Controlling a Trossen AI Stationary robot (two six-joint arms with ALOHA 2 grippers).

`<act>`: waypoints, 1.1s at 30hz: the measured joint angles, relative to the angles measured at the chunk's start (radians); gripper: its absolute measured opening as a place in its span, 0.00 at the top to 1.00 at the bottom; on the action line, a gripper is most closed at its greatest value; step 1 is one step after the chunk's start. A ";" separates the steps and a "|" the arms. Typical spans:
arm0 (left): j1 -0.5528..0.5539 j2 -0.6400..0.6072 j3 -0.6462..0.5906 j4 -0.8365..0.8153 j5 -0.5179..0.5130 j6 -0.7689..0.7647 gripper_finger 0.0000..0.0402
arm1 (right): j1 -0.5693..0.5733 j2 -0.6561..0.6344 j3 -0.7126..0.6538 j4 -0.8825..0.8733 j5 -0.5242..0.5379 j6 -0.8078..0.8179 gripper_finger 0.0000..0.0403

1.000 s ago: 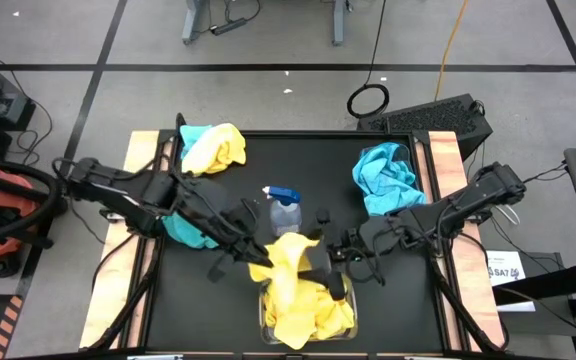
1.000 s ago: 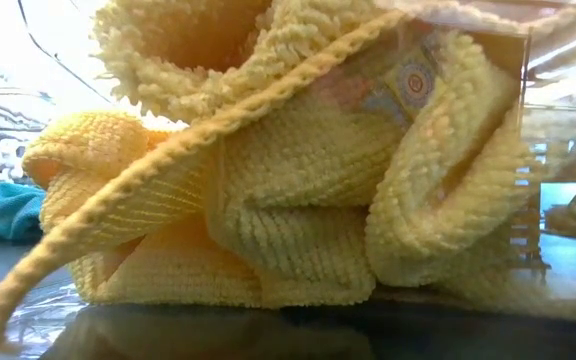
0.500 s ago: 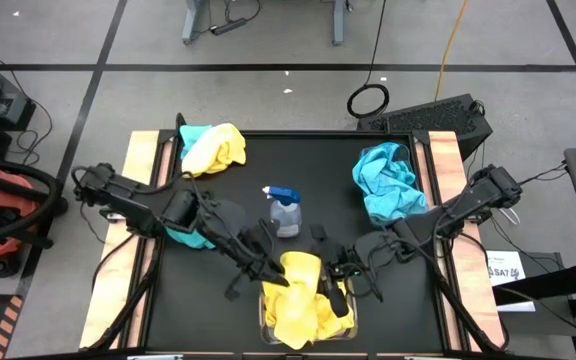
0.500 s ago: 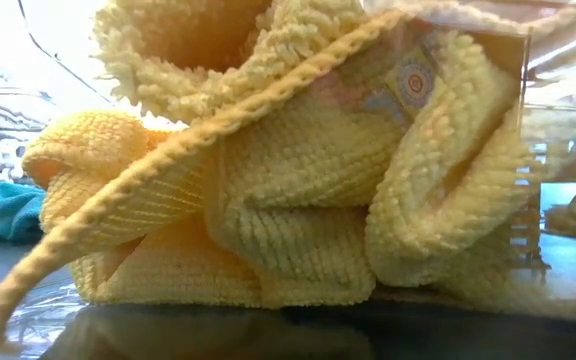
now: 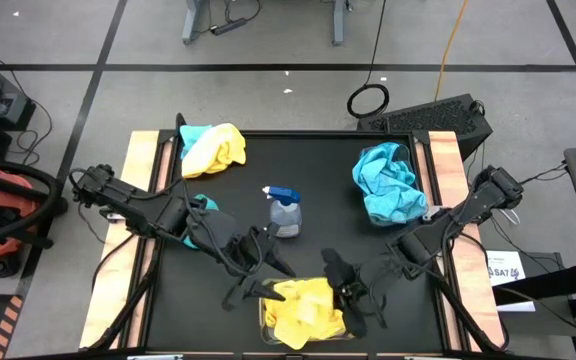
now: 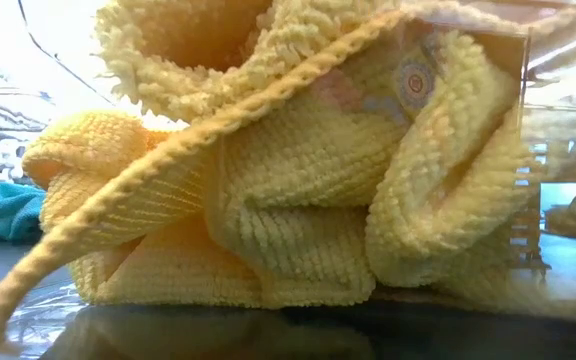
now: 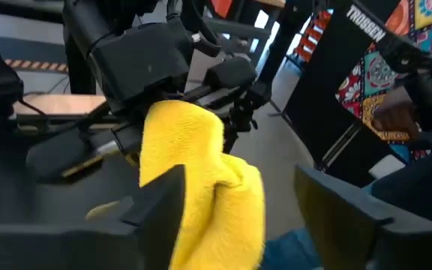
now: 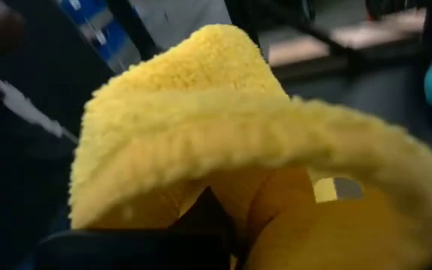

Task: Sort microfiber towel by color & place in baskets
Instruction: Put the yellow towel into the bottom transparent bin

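1. High view, change: since a second ago the yellow towel (image 5: 303, 305) that hung above the near basket (image 5: 264, 322) has dropped into it, and the right gripper has come down a little.
2. High view, now: left gripper (image 5: 260, 287) sits just beside the towel's left edge, fingers spread and off the cloth; right gripper (image 5: 346, 295) sits at its right edge, fingers pressed together, seemingly on a fold. Farther off from both grippers lie a teal towel (image 5: 386, 180), a mixed yellow-and-teal pile (image 5: 211, 147) and, under the left arm, another teal cloth (image 5: 190, 228). A spray bottle (image 5: 284, 212) stands between.
3. Low view: yellow pile fills the clear bin wall (image 6: 528, 150); no gripper shows.
4. Left wrist view: open fingers (image 7: 156, 210) flank the towel ahead.
5. Right wrist view: a yellow fold lies directly at the closed fingertips (image 8: 208, 221).
6. Judgement: the left arm is nearer the teal cloth behind it; the right arm is nearer the teal towel.
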 joint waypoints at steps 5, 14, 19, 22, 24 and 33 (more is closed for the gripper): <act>-0.012 -0.005 0.000 -0.004 0.001 -0.003 0.25 | 0.034 0.000 0.000 -0.179 0.008 0.069 0.99; -0.016 -0.054 0.000 -0.076 0.019 -0.030 0.28 | 0.016 0.060 0.000 -0.361 -0.016 0.090 0.99; -0.018 -0.087 0.000 -0.164 0.021 -0.055 0.29 | -0.005 0.161 0.000 -0.351 -0.109 0.054 0.99; -0.018 -0.106 0.000 -0.219 0.021 -0.056 0.30 | -0.015 0.219 0.000 -0.350 -0.131 0.027 0.99; -0.018 -0.116 0.000 -0.254 0.021 -0.056 0.30 | -0.020 0.256 0.000 -0.349 -0.131 0.008 0.99; -0.018 -0.131 0.000 -0.455 -0.012 -0.056 0.30 | -0.033 0.390 0.005 -0.346 -0.170 -0.037 0.99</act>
